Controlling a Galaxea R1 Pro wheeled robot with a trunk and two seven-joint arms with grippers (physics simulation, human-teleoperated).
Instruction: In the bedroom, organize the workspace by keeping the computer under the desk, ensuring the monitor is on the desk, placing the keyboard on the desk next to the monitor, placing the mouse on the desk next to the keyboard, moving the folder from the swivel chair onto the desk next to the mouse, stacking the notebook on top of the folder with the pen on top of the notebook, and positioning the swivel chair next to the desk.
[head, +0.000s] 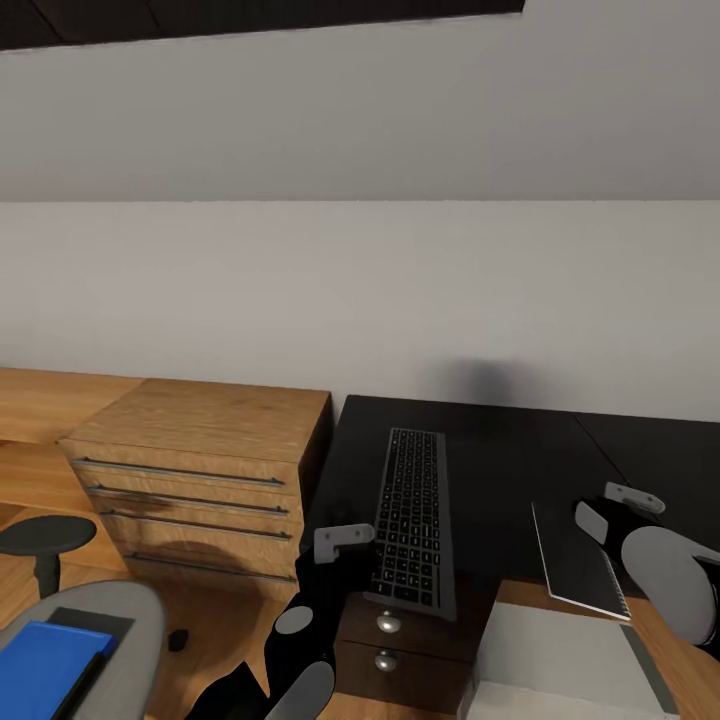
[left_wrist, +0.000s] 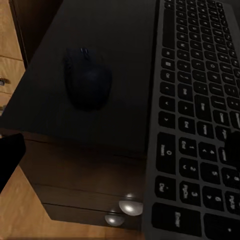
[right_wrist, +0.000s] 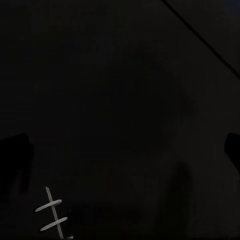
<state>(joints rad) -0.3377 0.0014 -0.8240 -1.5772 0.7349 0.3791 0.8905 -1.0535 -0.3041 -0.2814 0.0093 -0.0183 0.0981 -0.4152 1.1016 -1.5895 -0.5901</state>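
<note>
Fingers, left: left gripper (head: 345, 545) hovers at the near left corner of the counter (head: 500, 470); two dark tips frame the left wrist view, set well apart, so spread with nothing between them.
Fingers, right: right gripper (head: 625, 510) hangs over the counter's right part beside the notebook; two dark tips (right_wrist: 12, 150) sit at opposite edges of the right wrist view, spread and holding nothing.

Head view, keyboard: keyboard (head: 412, 518) lies lengthwise on the counter, its near end overhanging the front edge above the drawer knobs (head: 388, 622).
Head view, notebook: notebook (head: 580, 555), dark cover with white page edge, rests on the counter's near right part, just beside the right gripper.
Head view, folder: folder (head: 45, 665), bright blue, lies on the seat of the swivel chair (head: 110, 620) at lower left, well apart from the counter.
Head view, dresser: oak dresser (head: 200, 470) stands against the counter's left side.
Head view, computer: pale boxy top (head: 560, 655) at lower right, probably the computer; cannot tell for sure.

Left wrist view, mouse: mouse (left_wrist: 87, 77) sits on the counter beside the keyboard (left_wrist: 200, 115), a bare strip between them.
Right wrist view, surface: dark counter top, with the notebook's wire binding (right_wrist: 52, 212) at one corner.

Step in hand: mouse appears placed next to the keyboard; left arm free above it.
Next move calls for: likely turning to the chair and fetching the folder, to lay it beside the mouse, where little bare counter remains.
</note>
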